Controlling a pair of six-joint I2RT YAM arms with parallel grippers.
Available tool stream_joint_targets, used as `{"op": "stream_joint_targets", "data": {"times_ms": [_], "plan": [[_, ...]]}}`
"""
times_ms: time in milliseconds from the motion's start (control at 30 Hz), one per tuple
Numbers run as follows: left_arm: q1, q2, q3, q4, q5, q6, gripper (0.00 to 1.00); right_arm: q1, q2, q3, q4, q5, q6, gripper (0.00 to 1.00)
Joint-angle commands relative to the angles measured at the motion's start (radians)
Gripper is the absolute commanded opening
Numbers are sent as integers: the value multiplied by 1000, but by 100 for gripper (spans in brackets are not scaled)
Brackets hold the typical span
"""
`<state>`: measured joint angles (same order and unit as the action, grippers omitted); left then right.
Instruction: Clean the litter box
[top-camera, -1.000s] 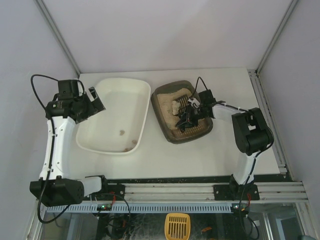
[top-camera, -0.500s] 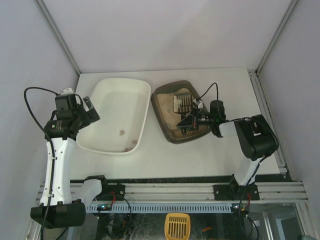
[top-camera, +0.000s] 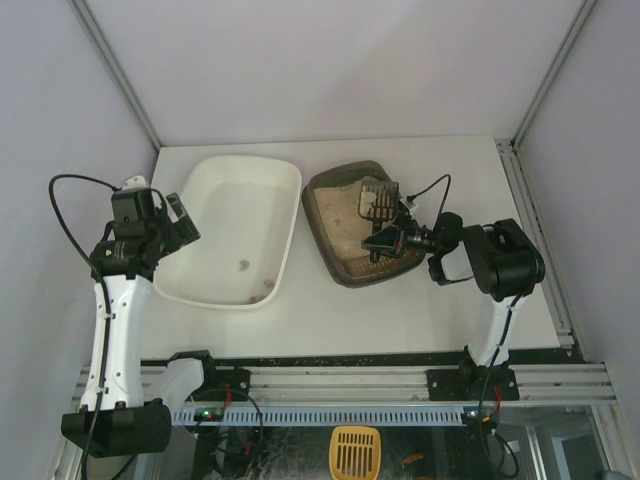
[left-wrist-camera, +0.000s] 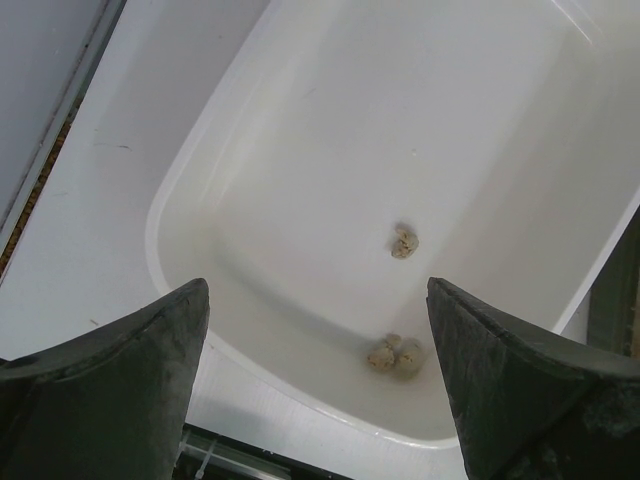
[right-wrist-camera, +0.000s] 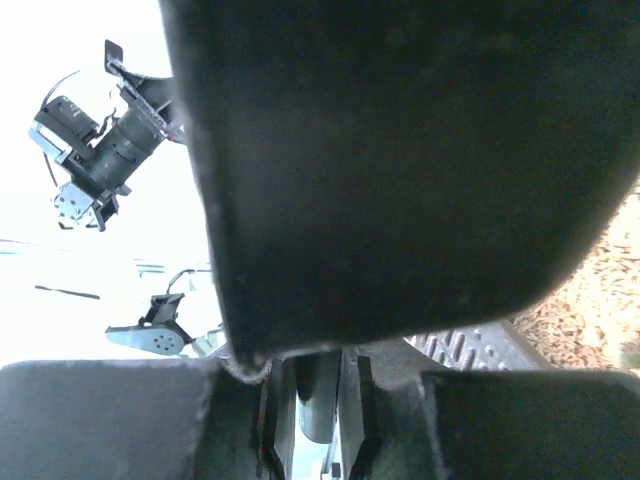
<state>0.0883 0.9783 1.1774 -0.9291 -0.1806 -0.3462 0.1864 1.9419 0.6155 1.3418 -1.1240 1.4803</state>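
Note:
The litter box (top-camera: 338, 270), a dark tray of beige litter (right-wrist-camera: 600, 300), sits right of centre on the table. A dark slotted scoop (top-camera: 378, 202) is tilted over its far part, and my right gripper (top-camera: 384, 240) is shut on the scoop's handle low above the litter. In the right wrist view the scoop (right-wrist-camera: 400, 150) fills most of the frame, its handle pinched at my right gripper (right-wrist-camera: 318, 400). My left gripper (top-camera: 180, 222) hangs open and empty over the white tray's left rim, with nothing between its fingers (left-wrist-camera: 120, 380).
A large glossy white tray (top-camera: 240, 195) lies left of the litter box, with a few sandy clumps (left-wrist-camera: 404, 241) (left-wrist-camera: 395, 354) on its floor. White walls close in the table. A yellow scoop (top-camera: 355, 452) lies below the front rail.
The left arm pulled back toward the near left of the white tray, then stayed still. The right wrist rose and moved rightward, and the scoop shifted toward the box's far right.

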Motion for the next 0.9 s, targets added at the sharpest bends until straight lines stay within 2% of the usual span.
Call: {"op": "stream_joint_targets", "data": {"times_ms": [0,33,67,100,200,233,267,333,367,400,500,533,567,633,667,700,800,833,867], "plan": [[3,-16,-22,39,1,13,93,40,-88,19,-164,6,-148,0],[3,-16,-22,39,2,13,93,60,-123,35,-336,4,-260,0],[1,-15,-23,41,1,13,93,60,-155,43,-436,10,-342,0],[1,-16,-24,41,2,14,93,44,-174,39,-464,17,-369,0],[-2,-16,-24,42,4,14,93,-30,-153,-16,-248,39,-214,0],[-2,-16,-24,41,3,15,93,-24,-148,-22,-225,45,-209,0],[-4,-16,-24,41,3,16,93,-2,-161,-10,-307,54,-274,0],[-6,-14,-24,41,-1,20,93,60,-210,41,-594,68,-462,0],[-7,-15,-25,41,-3,23,93,73,-217,51,-653,63,-492,0],[-9,-16,-24,41,-3,23,93,55,-205,42,-617,48,-456,0],[-11,-18,-29,41,1,23,93,-46,-119,-16,-237,21,-189,0],[-11,-18,-29,41,1,23,93,-56,-104,-20,-177,20,-157,0],[-11,-18,-29,41,1,23,93,-48,-109,-20,-195,23,-174,0],[-13,-18,-26,37,-5,28,93,12,-152,5,-454,26,-334,0],[-14,-19,-26,35,-8,30,94,26,-173,14,-529,30,-397,0],[-15,-20,-27,34,-9,31,94,16,-180,3,-514,31,-399,0],[-15,-21,-35,34,0,31,94,-60,-135,-62,-208,44,-200,0],[-15,-19,-36,35,3,30,94,-49,-128,-59,-199,43,-188,0],[-16,-17,-35,35,5,30,94,-14,-142,-38,-314,45,-273,0]]}}
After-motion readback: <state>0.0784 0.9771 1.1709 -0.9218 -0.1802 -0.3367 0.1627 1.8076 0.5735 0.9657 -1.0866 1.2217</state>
